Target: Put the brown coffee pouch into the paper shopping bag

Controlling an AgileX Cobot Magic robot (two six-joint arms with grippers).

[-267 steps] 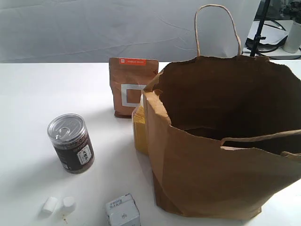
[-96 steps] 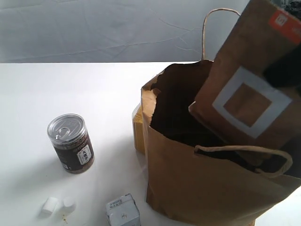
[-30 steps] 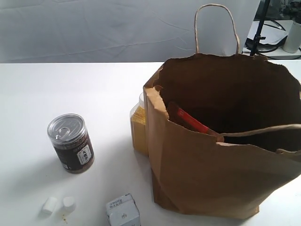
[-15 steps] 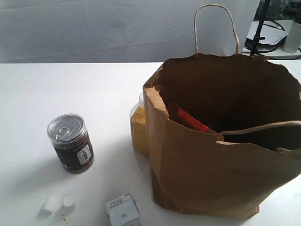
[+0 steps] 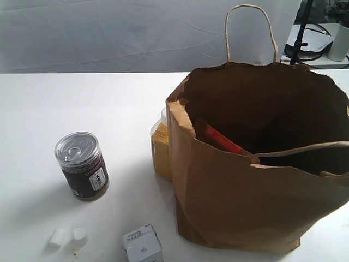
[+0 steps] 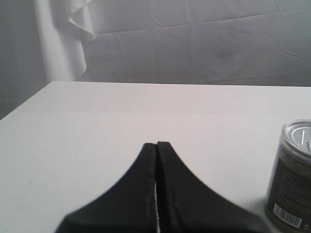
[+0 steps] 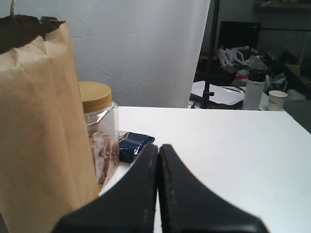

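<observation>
Exterior view first: the paper shopping bag is the big crinkly kraft thing standing open toward the right edge of the white surface, with twisted paper loop handles and a ragged, creased rim. The brown coffee pouch is down inside it, leaning against the near wall, and only its orange-red top strip plus a bit of flat brown shows. Tucked right against the bag's left side is a clear jar of yellow stuff. Out toward the left edge stands a dark jar, a round cylinder with a shiny silver pull-tab lid and a paper label. Near the front edge sit two stubby white cylinders side by side, and a small boxy grey-white carton is cut off by the frame. Left wrist view: the left tool has its matte black tapered fingers pressed together with nothing between them, over bare surface, and the dark jar is off to one side. Right wrist view: the right tool is closed up the same way and holds nothing. It sits next to the bag's wrinkled wall, and beyond it are a clear plastic jar with a mustard screw lid and a glossy dark blue packet lying flat.
</observation>
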